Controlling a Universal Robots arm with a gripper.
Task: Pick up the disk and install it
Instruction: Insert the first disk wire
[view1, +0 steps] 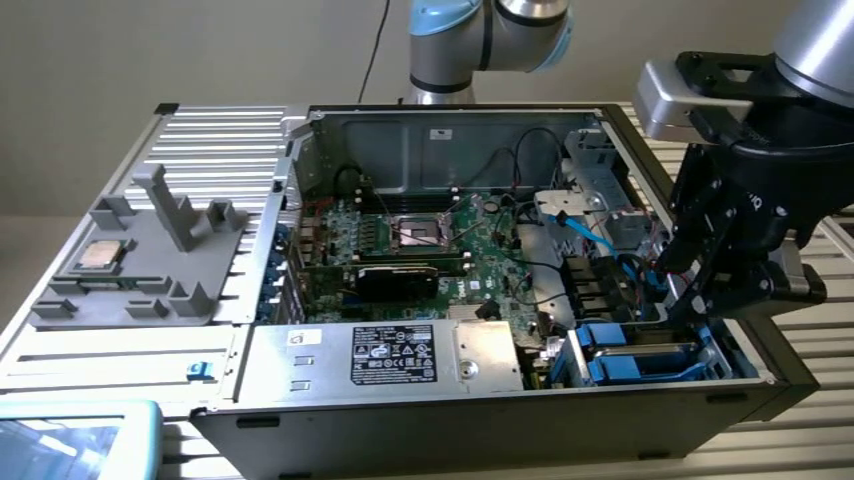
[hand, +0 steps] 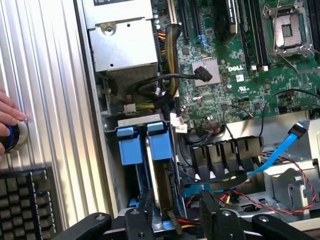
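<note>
Disk (hand: 156, 185): stands on edge in the drive bay (view1: 657, 372) at a corner of the open computer case (view1: 441, 440), with blue carrier rails (hand: 131, 150) alongside. From the exterior view's left: grey fixture (view1: 147, 290) bearing a small silver chip (view1: 100, 256); power supply box (view1: 400, 355) with black label; green motherboard (view1: 501, 265); gripper (hand: 178, 196) over the bay. Fingers (hand: 212, 210): spread wide, one on either side of the disk's edge, clamping nothing; contact by the nearer finger cannot be told.
</note>
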